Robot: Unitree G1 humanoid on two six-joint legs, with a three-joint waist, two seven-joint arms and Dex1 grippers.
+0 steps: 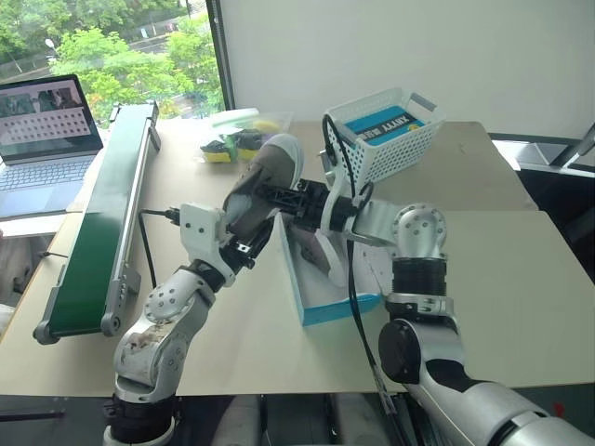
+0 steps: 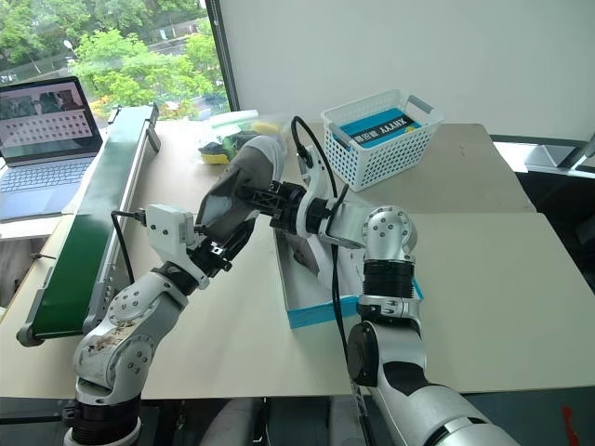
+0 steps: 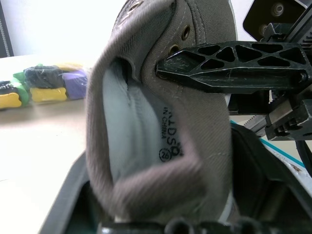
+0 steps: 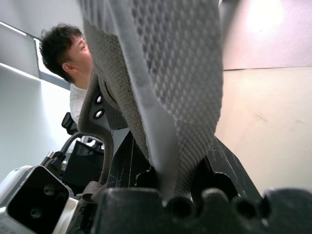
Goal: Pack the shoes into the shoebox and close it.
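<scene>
A grey-brown shoe (image 1: pixel 270 172) hangs in the air, toe up, over the left edge of the light-blue shoebox (image 1: pixel 339 308). My right gripper (image 1: pixel 271 195) reaches in from the right and is shut on the shoe's eyelet side (image 3: pixel 161 122). One of its black fingers (image 3: pixel 229 66) presses against that side. My left gripper (image 1: pixel 244 232) sits below at the heel, fingers spread open around it. A second shoe (image 2: pixel 302 251) lies inside the open box, partly hidden by my right arm.
A white lattice basket (image 1: pixel 390 139) holding a blue packet stands behind the box. A long green conveyor (image 1: pixel 102 232) runs along the table's left, with a laptop (image 1: pixel 46 130) beyond it. A bag of coloured items (image 1: pixel 232 141) lies at the back. A person (image 4: pixel 63 53) is nearby.
</scene>
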